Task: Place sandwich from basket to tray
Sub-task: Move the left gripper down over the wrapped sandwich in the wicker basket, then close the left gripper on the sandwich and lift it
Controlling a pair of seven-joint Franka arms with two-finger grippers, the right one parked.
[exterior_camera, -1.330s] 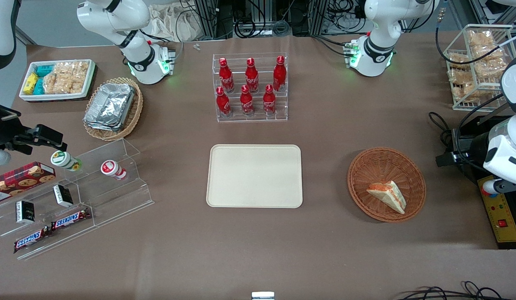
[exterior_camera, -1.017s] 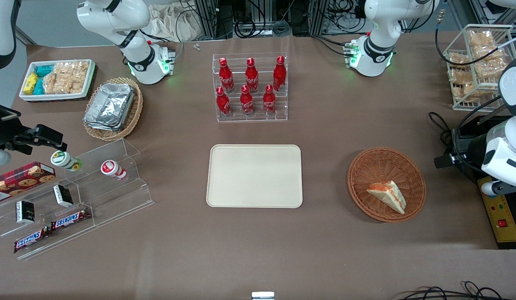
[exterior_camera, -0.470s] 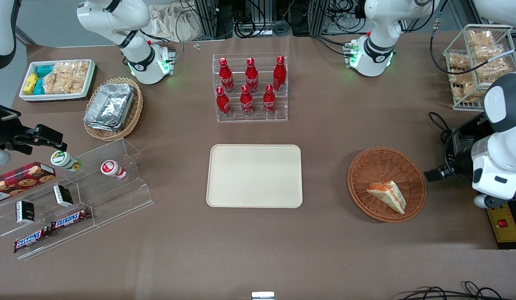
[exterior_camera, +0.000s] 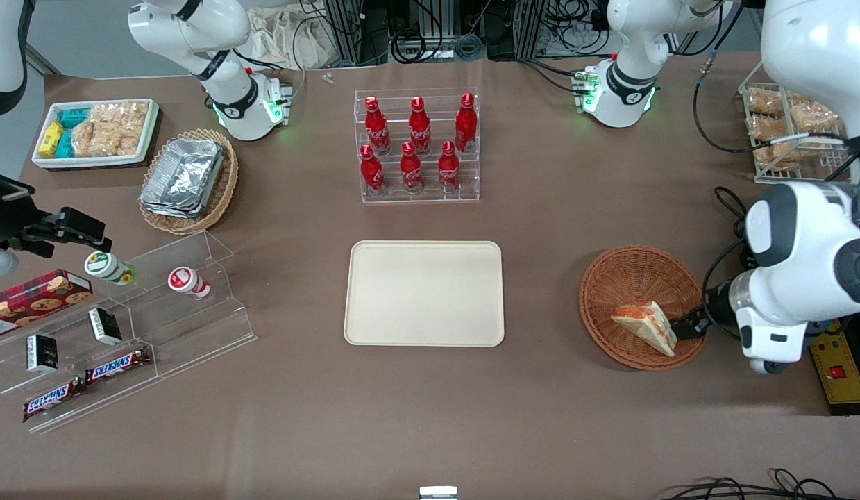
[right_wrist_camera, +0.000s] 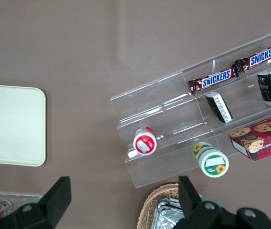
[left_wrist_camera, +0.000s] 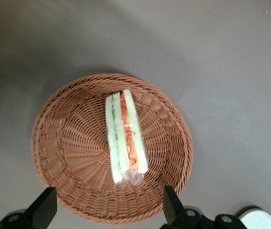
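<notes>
Wicker basket [left_wrist_camera: 73, 157] holds sandwich [left_wrist_camera: 124, 137] — gripper [left_wrist_camera: 108, 206] spread wide above.

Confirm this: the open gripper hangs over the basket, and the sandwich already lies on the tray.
Wrong on the sandwich: it lies in the basket, as the left wrist view shows. The tray holds nothing. The gripper does hang open over the basket.

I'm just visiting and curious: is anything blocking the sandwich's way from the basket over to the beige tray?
Nothing visible does. The sandwich lies in the basket, bare brown table separates it from the tray, and the open end effector hovers above the basket.
</notes>
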